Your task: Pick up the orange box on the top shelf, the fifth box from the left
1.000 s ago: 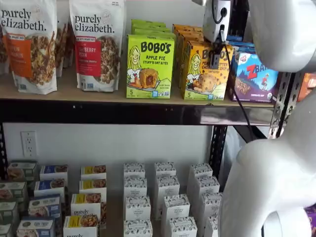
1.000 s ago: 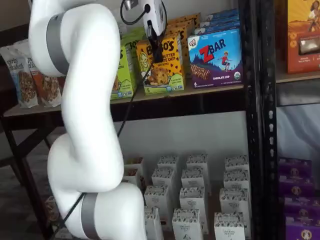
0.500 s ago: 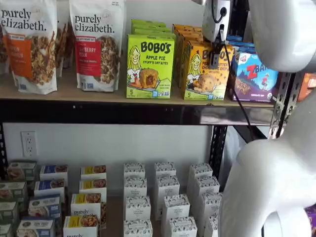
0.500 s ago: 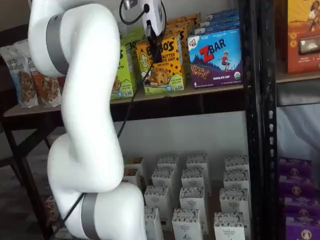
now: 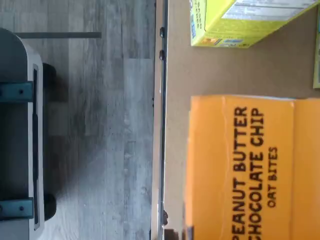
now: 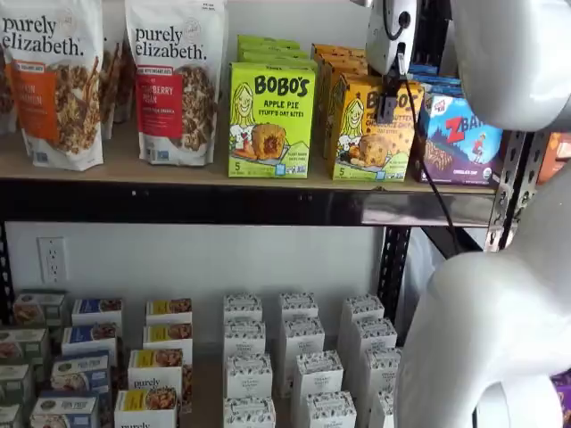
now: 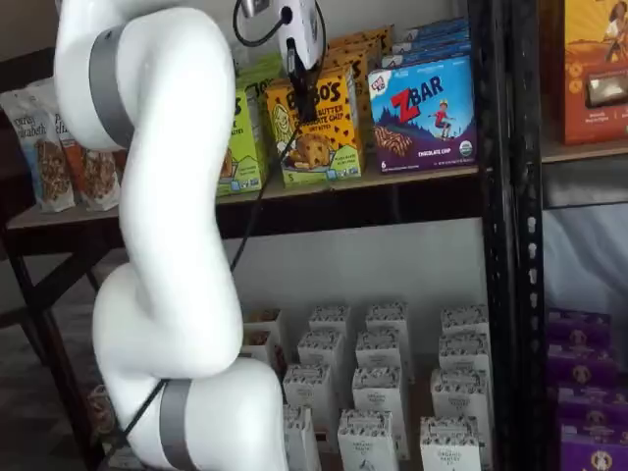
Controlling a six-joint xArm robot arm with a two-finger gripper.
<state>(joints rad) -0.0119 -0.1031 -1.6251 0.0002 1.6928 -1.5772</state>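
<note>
Even, fairly bright indoor light fills both shelf views, with no hard shadows. The glossy black front rail of the top shelf (image 6: 268,207) carries a pale reflection toward its right end. The white arm (image 6: 500,294) close to the camera looks soft and slightly washed out. In the wrist view the orange box (image 5: 250,170) is mildly blurred but its lettering stays readable; the grey floor (image 5: 100,125) beyond is softer, darkening toward one side.

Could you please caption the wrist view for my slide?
Looking down on the orange box, labelled Peanut Butter Chocolate Chip, at the top shelf front edge.
</note>
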